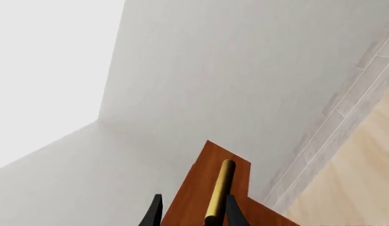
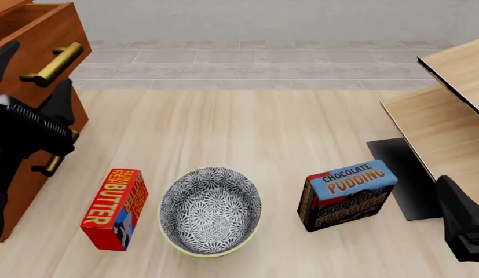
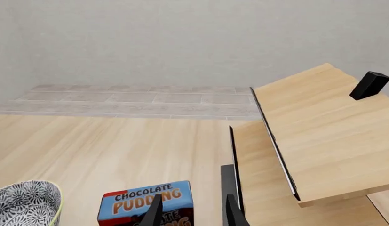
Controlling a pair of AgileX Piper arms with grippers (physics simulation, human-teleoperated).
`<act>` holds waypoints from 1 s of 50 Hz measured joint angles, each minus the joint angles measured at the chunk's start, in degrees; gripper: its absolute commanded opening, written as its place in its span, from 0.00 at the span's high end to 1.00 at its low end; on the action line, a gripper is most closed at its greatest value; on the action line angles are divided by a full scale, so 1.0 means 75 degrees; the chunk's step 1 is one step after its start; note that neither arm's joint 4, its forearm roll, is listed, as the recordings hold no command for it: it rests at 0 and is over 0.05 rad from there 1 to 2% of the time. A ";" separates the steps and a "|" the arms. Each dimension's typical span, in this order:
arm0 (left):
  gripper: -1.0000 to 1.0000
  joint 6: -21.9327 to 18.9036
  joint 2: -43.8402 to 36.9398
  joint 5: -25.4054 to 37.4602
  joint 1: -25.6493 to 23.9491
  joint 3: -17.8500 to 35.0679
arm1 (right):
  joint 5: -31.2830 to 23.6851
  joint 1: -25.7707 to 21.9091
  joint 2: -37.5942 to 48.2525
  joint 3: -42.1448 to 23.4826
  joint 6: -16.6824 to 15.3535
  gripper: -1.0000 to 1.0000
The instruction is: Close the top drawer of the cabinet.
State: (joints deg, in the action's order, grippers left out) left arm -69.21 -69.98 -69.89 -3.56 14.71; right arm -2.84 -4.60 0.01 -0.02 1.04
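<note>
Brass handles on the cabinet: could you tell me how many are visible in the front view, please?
2: the top drawer's handle beside the left gripper, and a lower handle partly behind the arm. More may be hidden.

We see a pale wood-grain tabletop (image 2: 247, 124). On it stand a red butter box (image 2: 114, 209), a patterned bowl (image 2: 211, 211) just beside it, and a chocolate pudding box (image 2: 347, 194) further right. The reddish-brown cabinet (image 2: 35, 69) stands at its left edge.
</note>
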 measured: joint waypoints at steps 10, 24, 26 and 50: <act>0.00 -0.0011 -0.0080 0.0000 0.0086 0.0064 | -0.0003 0.0001 0.0000 0.0000 0.0001 0.00; 0.00 0.0029 -0.0162 -0.0001 0.0168 0.0127 | -0.0002 -0.0006 0.0000 0.0000 -0.0011 0.00; 0.00 0.0031 -0.0165 -0.0001 0.0170 0.0127 | -0.0003 -0.0009 0.0000 0.0000 -0.0013 0.00; 0.00 0.0124 -0.0340 0.0010 0.0350 0.0196 | -0.0013 -0.0048 0.0000 0.0000 -0.0022 0.00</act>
State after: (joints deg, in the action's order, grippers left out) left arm -68.28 -72.53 -69.81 -0.93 16.18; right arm -2.94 -4.96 0.01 -0.02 0.87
